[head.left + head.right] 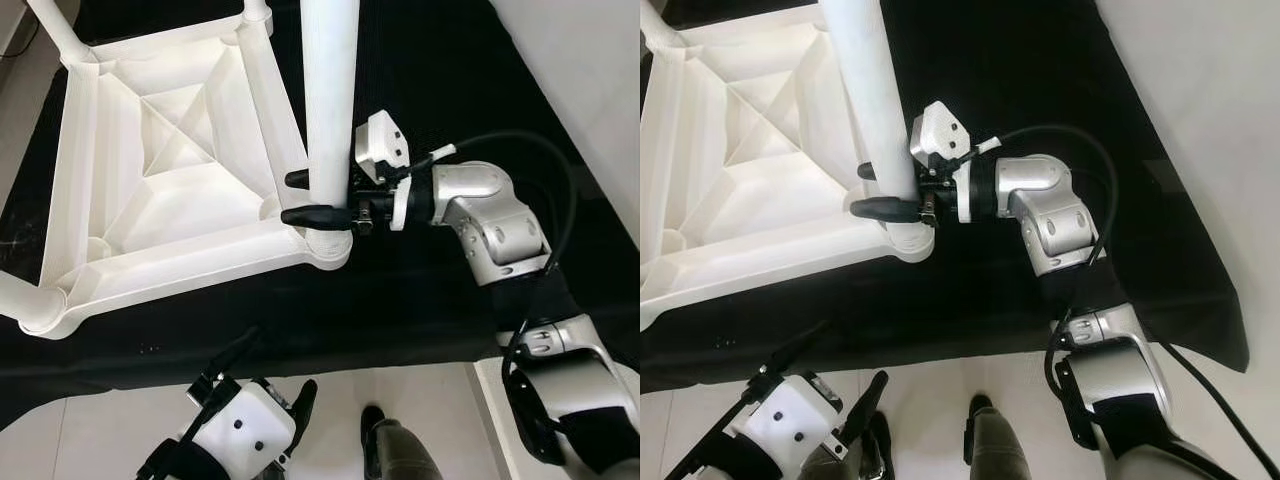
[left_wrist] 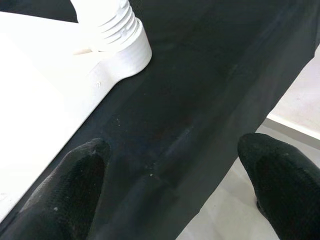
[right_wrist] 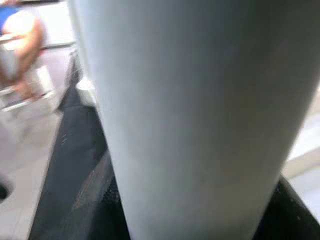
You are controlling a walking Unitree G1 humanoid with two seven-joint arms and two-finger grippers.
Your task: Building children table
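A: Where is the table?

B: The white table top (image 1: 160, 170) lies upside down on the black cloth (image 1: 420, 290). One white leg (image 1: 330, 100) stands up in its near corner socket (image 1: 328, 250).

A: And my hands?

B: My right gripper (image 1: 318, 197) squeezes that leg just above the socket. My left gripper (image 2: 170, 180) is wide apart, holding nothing, near the cloth's edge, well away from the leg.
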